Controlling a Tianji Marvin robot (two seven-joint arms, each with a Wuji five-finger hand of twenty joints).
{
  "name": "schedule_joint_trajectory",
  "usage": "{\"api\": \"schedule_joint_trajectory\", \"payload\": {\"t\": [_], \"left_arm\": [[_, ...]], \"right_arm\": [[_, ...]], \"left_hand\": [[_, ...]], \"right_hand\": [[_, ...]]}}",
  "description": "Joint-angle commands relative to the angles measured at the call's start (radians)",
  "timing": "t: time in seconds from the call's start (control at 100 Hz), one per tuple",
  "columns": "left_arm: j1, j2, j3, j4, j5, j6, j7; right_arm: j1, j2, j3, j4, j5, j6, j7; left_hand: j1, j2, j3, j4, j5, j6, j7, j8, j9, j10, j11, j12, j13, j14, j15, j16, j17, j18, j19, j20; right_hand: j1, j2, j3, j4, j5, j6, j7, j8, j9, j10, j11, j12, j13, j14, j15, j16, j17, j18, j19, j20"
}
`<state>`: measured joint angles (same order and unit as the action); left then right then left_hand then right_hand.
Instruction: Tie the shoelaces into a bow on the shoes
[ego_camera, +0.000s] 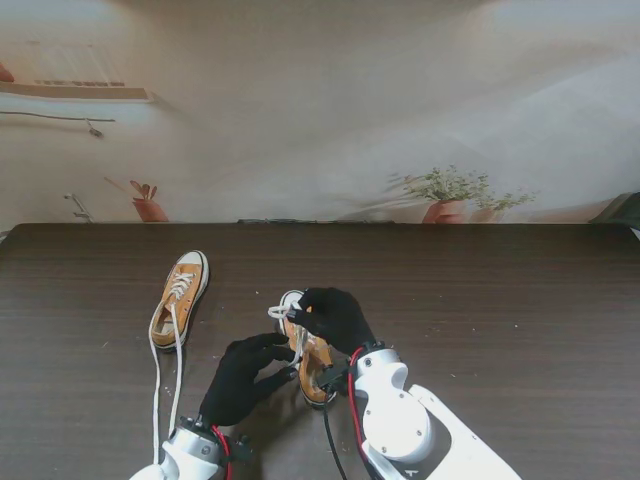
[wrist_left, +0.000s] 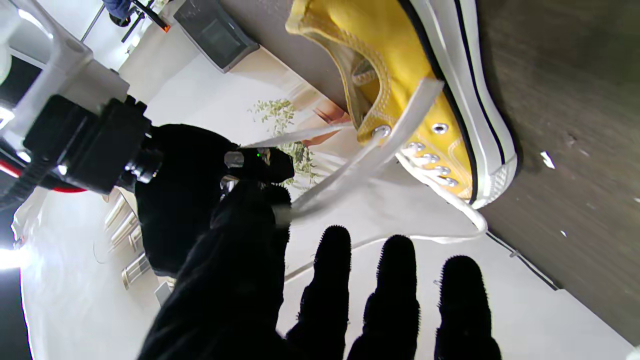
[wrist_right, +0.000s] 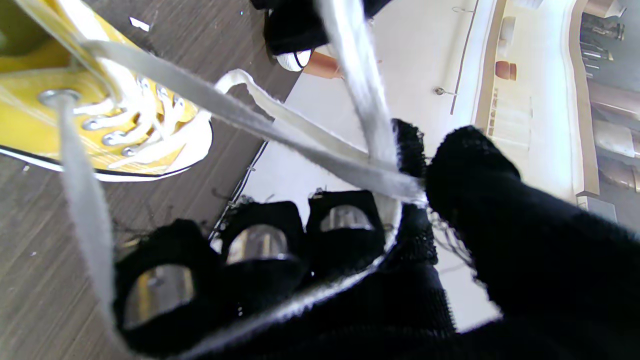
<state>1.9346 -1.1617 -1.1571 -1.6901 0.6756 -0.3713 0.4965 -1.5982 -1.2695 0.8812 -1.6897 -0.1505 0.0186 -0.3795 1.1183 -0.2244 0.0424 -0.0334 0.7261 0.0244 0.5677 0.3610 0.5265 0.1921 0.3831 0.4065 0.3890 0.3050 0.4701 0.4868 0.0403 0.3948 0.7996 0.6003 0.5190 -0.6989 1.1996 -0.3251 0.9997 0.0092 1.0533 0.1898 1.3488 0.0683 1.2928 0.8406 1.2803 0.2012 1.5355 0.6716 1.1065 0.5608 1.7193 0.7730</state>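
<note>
A yellow canvas shoe (ego_camera: 316, 368) lies in the middle of the table, toe away from me, partly hidden by both black-gloved hands. My right hand (ego_camera: 335, 315) is over its toe end and pinches a white lace (wrist_right: 320, 155) between thumb and forefinger, the other fingers (wrist_right: 260, 240) curled. My left hand (ego_camera: 245, 378) is beside the shoe's left side; its thumb (wrist_left: 260, 220) presses a second lace strand (wrist_left: 360, 162) drawn taut from the eyelets (wrist_left: 382, 131), three fingers stretched out. A second yellow shoe (ego_camera: 181, 297) lies farther left, its long laces (ego_camera: 157, 385) trailing toward me.
The dark wood table (ego_camera: 500, 300) runs to a pale wall at the back. A black cable (ego_camera: 328, 440) lies near me between the two arms. Small white specks (wrist_left: 547, 159) dot the table beside the shoe.
</note>
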Motion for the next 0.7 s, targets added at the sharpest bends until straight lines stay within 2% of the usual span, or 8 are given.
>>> {"api": "schedule_joint_trajectory", "payload": {"t": [0.0, 0.17, 0.27, 0.44, 0.52, 0.58, 0.62, 0.69], "left_arm": [[0.001, -0.001, 0.006, -0.006, -0.005, 0.007, -0.038], [0.024, 0.020, -0.004, -0.035, 0.009, 0.042, -0.127], [0.049, 0.029, -0.022, -0.057, 0.056, 0.079, -0.131], [0.072, 0.015, -0.059, -0.054, 0.089, 0.103, -0.028], [0.067, 0.002, -0.073, -0.038, 0.082, 0.100, 0.032], [0.056, -0.005, -0.083, -0.025, 0.060, 0.086, 0.038], [0.052, -0.009, -0.088, -0.027, 0.022, 0.084, 0.023], [0.034, -0.010, -0.092, -0.020, -0.017, 0.077, -0.012]], "right_arm": [[-0.004, 0.001, 0.005, -0.007, -0.001, -0.007, 0.005], [-0.008, 0.001, 0.011, -0.007, 0.001, -0.013, 0.003], [-0.008, 0.002, 0.012, -0.006, 0.001, -0.017, 0.006], [-0.008, 0.004, 0.014, -0.005, 0.002, -0.023, 0.012], [-0.009, 0.005, 0.014, -0.004, 0.000, -0.027, 0.013], [-0.009, 0.005, 0.013, -0.002, -0.001, -0.030, 0.012], [-0.008, 0.005, 0.012, -0.002, -0.003, -0.033, 0.013], [-0.008, 0.005, 0.010, 0.000, -0.007, -0.036, 0.012]], "left_hand": [[-0.071, 0.076, -0.037, 0.013, -0.024, 0.083, -0.147, -0.051, -0.055, 0.008, -0.030, 0.005, -0.050, 0.002, -0.029, 0.019, -0.036, 0.011, -0.033, 0.001], [-0.231, 0.131, -0.054, 0.019, -0.126, 0.112, -0.370, -0.151, -0.169, 0.012, -0.100, -0.013, -0.133, -0.010, -0.091, 0.018, -0.079, -0.018, -0.157, 0.015], [-0.266, 0.139, -0.052, 0.024, -0.169, 0.072, -0.404, -0.166, -0.195, 0.018, -0.113, -0.006, -0.149, -0.017, -0.103, 0.028, -0.074, -0.023, -0.195, 0.033], [-0.177, 0.105, -0.021, 0.024, -0.114, 0.016, -0.275, -0.078, -0.125, 0.022, -0.074, 0.034, -0.094, -0.007, -0.066, 0.060, -0.031, -0.005, -0.165, 0.105], [-0.112, 0.043, -0.003, 0.012, -0.084, -0.018, -0.184, 0.006, -0.080, 0.017, -0.043, 0.045, -0.059, -0.003, -0.037, 0.062, -0.015, 0.000, -0.112, 0.112], [-0.090, -0.018, 0.018, 0.014, -0.090, -0.038, -0.079, 0.097, -0.080, 0.013, -0.026, 0.048, -0.063, -0.007, -0.028, 0.053, -0.024, -0.008, -0.081, 0.090], [-0.096, -0.049, 0.036, 0.015, -0.106, -0.053, -0.018, 0.135, -0.087, 0.013, -0.024, 0.045, -0.071, -0.008, -0.029, 0.046, -0.033, -0.012, -0.074, 0.074], [-0.193, -0.111, 0.169, -0.011, -0.122, -0.075, 0.031, 0.118, -0.099, 0.008, -0.024, 0.041, -0.083, -0.013, -0.030, 0.040, -0.045, -0.022, -0.060, 0.047]], "right_hand": [[0.028, -0.018, 0.031, 0.013, -0.008, -0.001, 0.020, 0.020, 0.069, 0.006, 0.031, 0.022, 0.025, -0.032, 0.025, 0.010, 0.043, -0.005, 0.101, 0.014], [0.029, -0.021, 0.031, 0.013, -0.007, 0.000, 0.021, 0.021, 0.068, 0.003, 0.029, 0.022, 0.025, -0.033, 0.024, 0.009, 0.042, -0.006, 0.101, 0.014], [0.028, -0.021, 0.031, 0.013, -0.007, 0.000, 0.021, 0.021, 0.068, 0.003, 0.028, 0.022, 0.025, -0.033, 0.024, 0.009, 0.041, -0.006, 0.097, 0.012], [0.029, -0.020, 0.029, 0.014, -0.008, -0.003, 0.020, 0.021, 0.067, -0.001, 0.027, 0.023, 0.025, -0.032, 0.021, 0.008, 0.040, -0.003, 0.091, 0.009], [0.029, -0.021, 0.029, 0.014, -0.007, -0.001, 0.021, 0.021, 0.067, 0.001, 0.027, 0.024, 0.025, -0.032, 0.021, 0.008, 0.040, -0.002, 0.089, 0.008], [0.029, -0.022, 0.029, 0.014, -0.007, 0.000, 0.021, 0.021, 0.067, 0.002, 0.027, 0.024, 0.025, -0.032, 0.020, 0.007, 0.040, -0.001, 0.088, 0.007], [0.028, -0.022, 0.029, 0.014, -0.007, -0.001, 0.021, 0.021, 0.068, 0.001, 0.027, 0.024, 0.025, -0.031, 0.020, 0.007, 0.040, -0.001, 0.088, 0.007], [0.030, -0.022, 0.029, 0.014, -0.006, 0.000, 0.021, 0.021, 0.068, 0.001, 0.027, 0.024, 0.025, -0.031, 0.019, 0.007, 0.040, 0.000, 0.088, 0.007]]}}
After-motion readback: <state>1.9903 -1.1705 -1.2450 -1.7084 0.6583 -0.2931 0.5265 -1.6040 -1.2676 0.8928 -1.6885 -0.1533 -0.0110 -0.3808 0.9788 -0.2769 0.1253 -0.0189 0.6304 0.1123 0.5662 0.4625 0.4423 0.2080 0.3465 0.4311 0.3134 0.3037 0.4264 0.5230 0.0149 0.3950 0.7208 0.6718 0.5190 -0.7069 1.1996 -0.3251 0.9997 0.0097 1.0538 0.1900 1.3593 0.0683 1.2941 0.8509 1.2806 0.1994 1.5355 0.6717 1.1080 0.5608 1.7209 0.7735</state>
